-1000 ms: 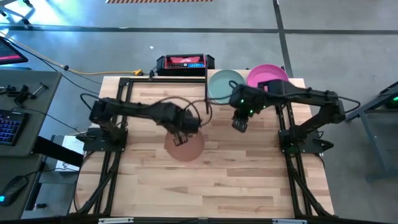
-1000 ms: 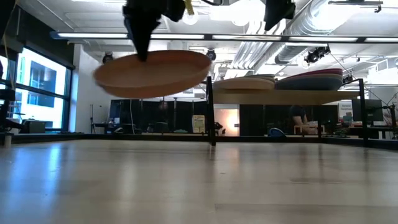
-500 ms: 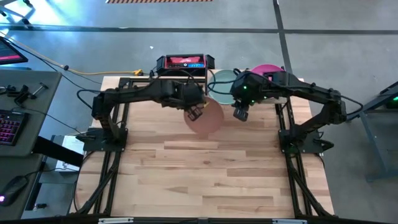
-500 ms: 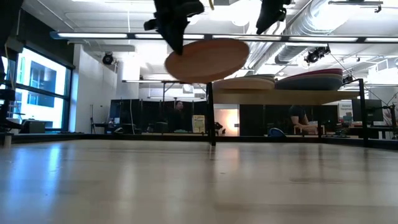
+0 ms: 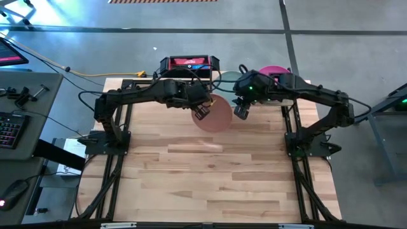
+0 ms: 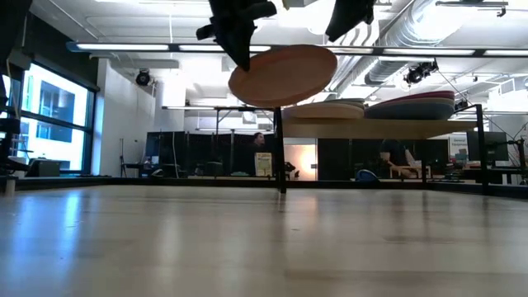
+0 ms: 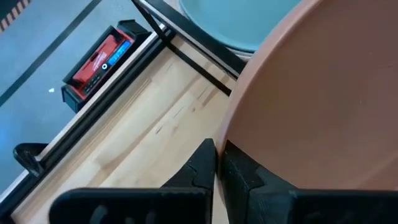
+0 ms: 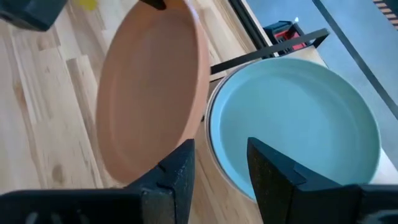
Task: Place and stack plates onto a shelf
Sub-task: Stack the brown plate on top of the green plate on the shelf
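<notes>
Your left claw is clamped on the rim of the terracotta plate, carrying it tilted in the air above the worktop, just beside the shelf. Your right claw hangs open near the plate's far edge, over the teal green plate on the shelf, with the magenta plate beyond.

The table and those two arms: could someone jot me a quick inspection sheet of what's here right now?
Surface: light-wood tabletop, bare in front.
Job's things: terracotta plate held in the air just before the shelf; teal plate and magenta plate top the two stacks on the shelf.
Clutter: nothing seen on the table.
Grippers: left gripper shut on the terracotta plate's rim; right gripper open, hovering above the teal plate's near edge.
Cables: yellow and black leads on the floor behind the table, near a red-and-black box.
Surroundings: desk with keyboard to the left; people far back in the room.
</notes>
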### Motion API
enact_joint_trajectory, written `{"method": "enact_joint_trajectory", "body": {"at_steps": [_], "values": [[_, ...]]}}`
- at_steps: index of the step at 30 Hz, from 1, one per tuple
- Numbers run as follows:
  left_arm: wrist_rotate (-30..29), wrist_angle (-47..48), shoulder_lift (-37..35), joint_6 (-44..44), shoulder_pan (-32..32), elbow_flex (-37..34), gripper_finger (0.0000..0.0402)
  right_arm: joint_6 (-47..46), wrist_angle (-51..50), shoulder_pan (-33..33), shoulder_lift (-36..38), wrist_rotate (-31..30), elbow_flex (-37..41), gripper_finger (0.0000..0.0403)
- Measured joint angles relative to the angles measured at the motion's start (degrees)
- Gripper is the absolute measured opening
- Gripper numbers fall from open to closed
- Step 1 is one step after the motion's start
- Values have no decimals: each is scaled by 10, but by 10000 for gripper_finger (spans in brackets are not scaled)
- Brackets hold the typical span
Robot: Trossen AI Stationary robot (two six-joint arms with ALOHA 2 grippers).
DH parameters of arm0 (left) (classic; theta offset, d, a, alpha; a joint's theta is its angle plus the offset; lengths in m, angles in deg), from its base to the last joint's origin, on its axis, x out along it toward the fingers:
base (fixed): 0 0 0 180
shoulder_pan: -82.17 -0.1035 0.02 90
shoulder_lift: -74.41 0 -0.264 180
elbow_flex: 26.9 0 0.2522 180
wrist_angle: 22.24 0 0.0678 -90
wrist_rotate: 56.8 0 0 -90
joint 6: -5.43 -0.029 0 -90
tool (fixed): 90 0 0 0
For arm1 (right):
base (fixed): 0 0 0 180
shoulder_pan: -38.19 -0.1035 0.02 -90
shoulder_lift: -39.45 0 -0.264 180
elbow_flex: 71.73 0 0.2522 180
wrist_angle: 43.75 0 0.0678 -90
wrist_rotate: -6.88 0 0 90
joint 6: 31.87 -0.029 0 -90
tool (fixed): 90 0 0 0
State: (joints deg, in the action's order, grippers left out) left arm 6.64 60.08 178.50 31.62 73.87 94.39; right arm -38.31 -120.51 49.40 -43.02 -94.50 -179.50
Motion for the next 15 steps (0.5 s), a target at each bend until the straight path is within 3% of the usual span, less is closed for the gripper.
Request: {"method": "enact_joint_trajectory", "body": {"at_steps": [15], "values": [[3,-71,0,-29,0,0,3,-42,7,-32,0,-27,0,126]]}}
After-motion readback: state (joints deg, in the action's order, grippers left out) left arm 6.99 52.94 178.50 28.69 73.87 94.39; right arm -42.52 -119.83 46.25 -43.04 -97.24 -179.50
